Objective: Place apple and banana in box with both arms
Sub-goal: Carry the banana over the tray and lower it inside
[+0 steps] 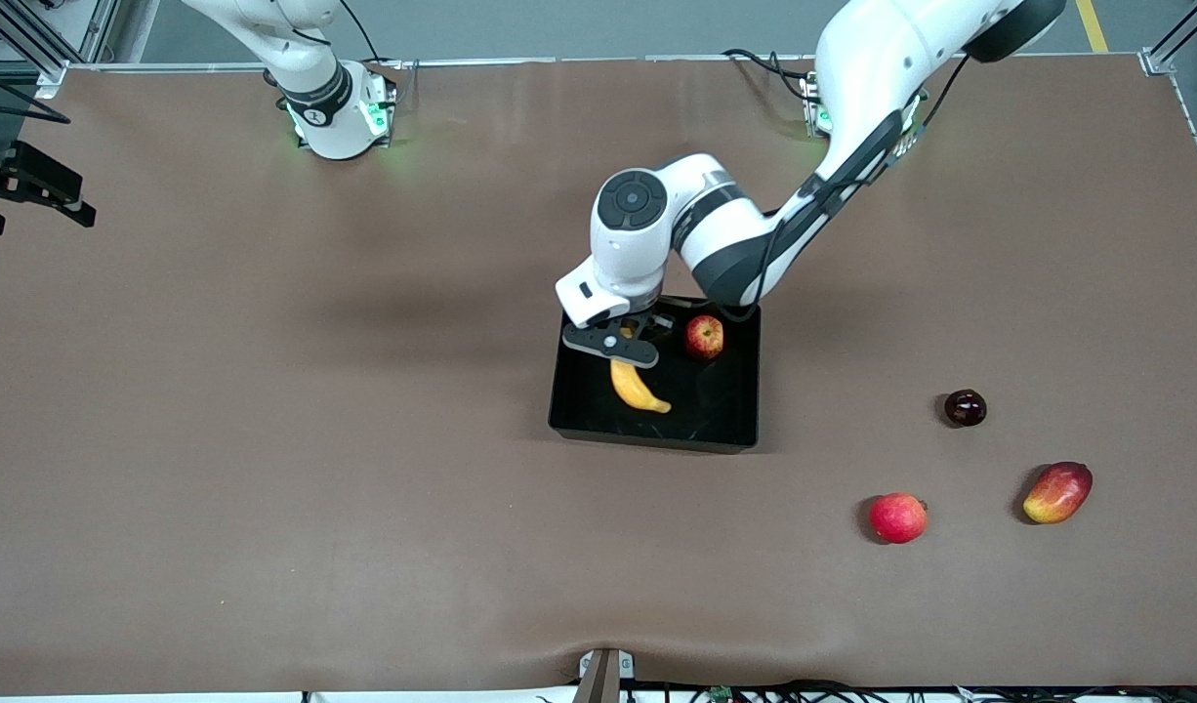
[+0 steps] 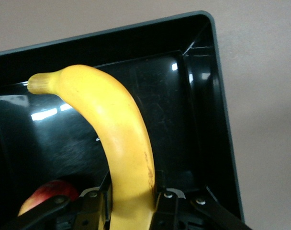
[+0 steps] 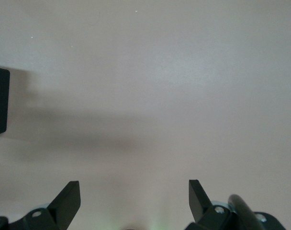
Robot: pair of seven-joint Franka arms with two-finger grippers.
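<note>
The black box [image 1: 647, 435] lies mid-table. My left arm reaches down into it, and my left gripper [image 1: 625, 358] is shut on the stemless half of the yellow banana [image 1: 639, 389], whose other end points down into the box toward the front camera. In the left wrist view the banana [image 2: 117, 125] runs out from between the fingers [image 2: 168, 203] over the box floor [image 2: 184, 120]. The red-and-yellow apple [image 1: 704, 337] sits inside the box beside the gripper and shows as apple [image 2: 44, 195] in that view. My right gripper [image 3: 134, 189] waits open over bare table with nothing between its fingers.
Toward the left arm's end of the table lie a dark round fruit [image 1: 965, 407], a pinkish-red round fruit [image 1: 897, 517] and a red-yellow mango [image 1: 1057, 492], all nearer the front camera than the box. My right gripper [image 1: 32, 186] juts in at the right arm's end.
</note>
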